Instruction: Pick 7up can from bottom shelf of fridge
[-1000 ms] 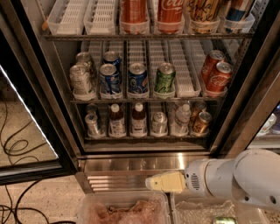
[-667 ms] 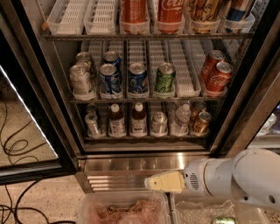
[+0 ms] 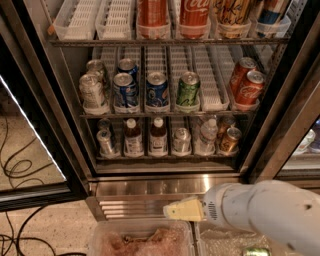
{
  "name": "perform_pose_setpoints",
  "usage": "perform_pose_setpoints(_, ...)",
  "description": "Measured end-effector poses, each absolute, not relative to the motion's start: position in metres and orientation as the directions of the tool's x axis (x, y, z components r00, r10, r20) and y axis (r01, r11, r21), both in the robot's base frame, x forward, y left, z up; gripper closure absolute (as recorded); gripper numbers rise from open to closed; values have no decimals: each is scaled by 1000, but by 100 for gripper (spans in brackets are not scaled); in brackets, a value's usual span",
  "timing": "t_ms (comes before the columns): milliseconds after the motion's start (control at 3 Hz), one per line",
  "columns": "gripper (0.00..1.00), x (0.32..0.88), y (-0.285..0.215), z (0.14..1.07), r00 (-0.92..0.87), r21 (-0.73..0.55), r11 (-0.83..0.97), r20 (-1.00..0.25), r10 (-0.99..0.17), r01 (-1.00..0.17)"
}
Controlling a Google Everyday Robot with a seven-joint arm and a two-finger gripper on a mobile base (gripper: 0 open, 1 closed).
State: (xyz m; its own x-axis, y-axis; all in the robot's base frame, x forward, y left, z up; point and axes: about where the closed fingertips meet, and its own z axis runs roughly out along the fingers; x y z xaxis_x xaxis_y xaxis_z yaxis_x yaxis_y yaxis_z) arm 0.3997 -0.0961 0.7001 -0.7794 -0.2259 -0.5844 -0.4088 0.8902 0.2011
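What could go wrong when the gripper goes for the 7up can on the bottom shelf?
1. The 7up can stands close between a brown bottle and a water bottle; either might get knocked over.
2. The gripper sits low, in front of the steel base, so it may clip the front edge of the bottom shelf while rising.
3. A slim silver can at the shelf's left looks similar and could be grabbed by mistake.

gripper [image 3: 182, 210] by fridge [image 3: 150, 189] base (blurred), bottles [image 3: 194, 15] cropped
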Motion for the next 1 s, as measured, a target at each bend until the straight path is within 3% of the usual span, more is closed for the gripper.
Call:
perform_pose_setpoints(333,0,393,-96,686,-711,54,897,-631,-311,-439)
perform_pose_setpoints(1000,0,401,-98,686,-680,28,902,-667,-305,-431)
